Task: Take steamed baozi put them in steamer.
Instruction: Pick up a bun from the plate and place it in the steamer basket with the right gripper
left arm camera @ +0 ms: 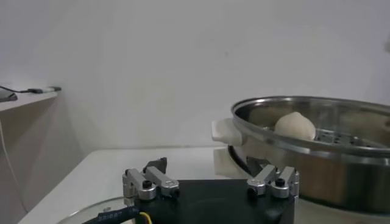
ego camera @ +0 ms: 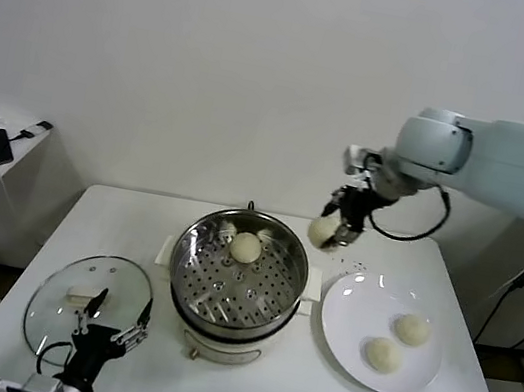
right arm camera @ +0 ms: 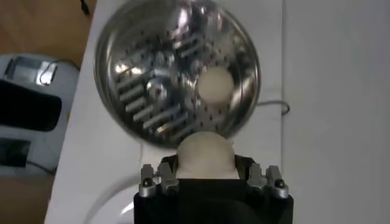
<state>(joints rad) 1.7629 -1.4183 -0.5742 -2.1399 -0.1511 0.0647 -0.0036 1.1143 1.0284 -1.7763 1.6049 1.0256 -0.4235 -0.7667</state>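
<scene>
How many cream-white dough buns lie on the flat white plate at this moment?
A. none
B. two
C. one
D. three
B: two cream-white dough buns lie on the flat white plate, a third bun sits in the shiny stainless-steel steamer, and the right gripper holds a fourth bun in the air beside the steamer.

Left gripper, black body with silver finger mounts, jaws spread wide, nothing between them, low over white tabletop. Round shiny stainless-steel steamer just beyond, white side handle facing gripper. One cream-white domed baozi on perforated tray inside. Plain white wall behind.
</scene>
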